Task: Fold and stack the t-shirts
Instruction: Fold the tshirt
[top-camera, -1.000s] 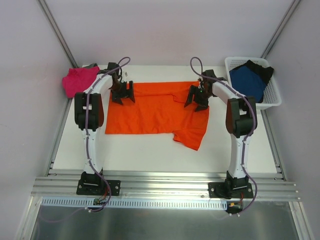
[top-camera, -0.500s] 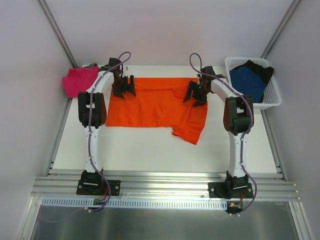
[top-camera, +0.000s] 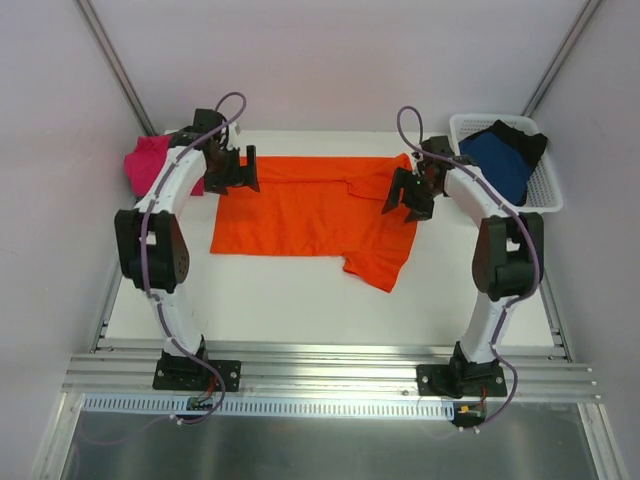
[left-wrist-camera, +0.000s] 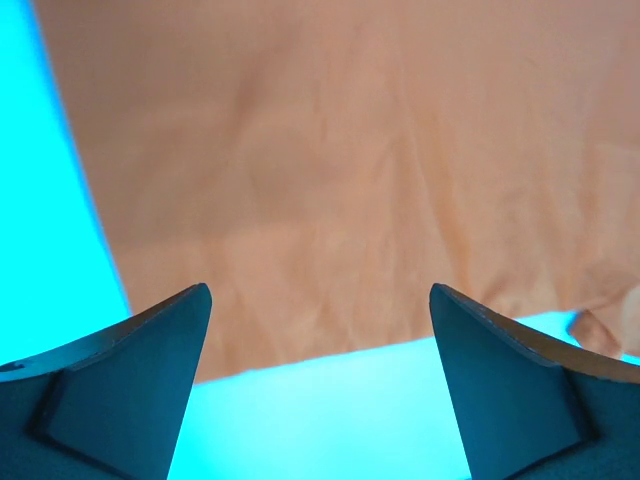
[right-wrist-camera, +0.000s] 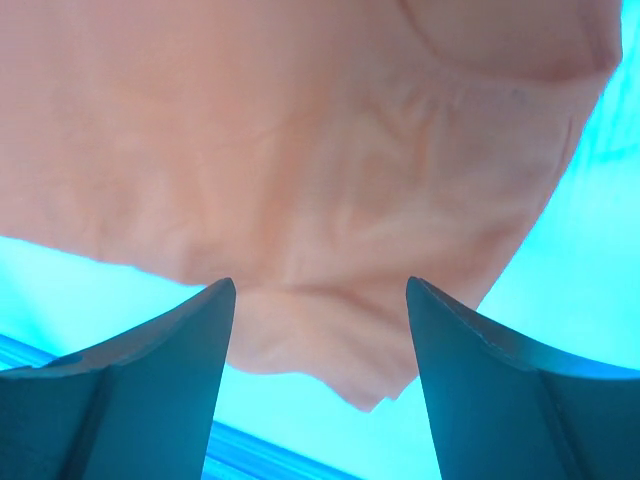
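Observation:
The bright orange t-shirt (top-camera: 305, 208) lies spread on the table, one sleeve reaching toward the front (top-camera: 378, 262). My left gripper (top-camera: 236, 172) hovers open over its far left corner; the left wrist view shows the cloth (left-wrist-camera: 330, 170) ahead of the open fingers (left-wrist-camera: 120, 390). My right gripper (top-camera: 412, 192) hovers open over the shirt's right edge; the right wrist view shows a cloth corner (right-wrist-camera: 330, 340) between the fingers (right-wrist-camera: 150, 370). The magenta-pink t-shirt (top-camera: 148, 163) is bunched at the far left. The dark blue t-shirt (top-camera: 495, 160) and black t-shirt (top-camera: 525, 135) lie in the basket.
A white mesh basket (top-camera: 548, 195) stands at the far right corner of the table. Metal rails (top-camera: 320, 362) run along the near edge by the arm bases. Walls close in the left, back and right.
Both grippers have risen from the orange shirt and moved slightly outward, the left over the far left corner, the right over the right edge. The shirt lies slightly farther back.

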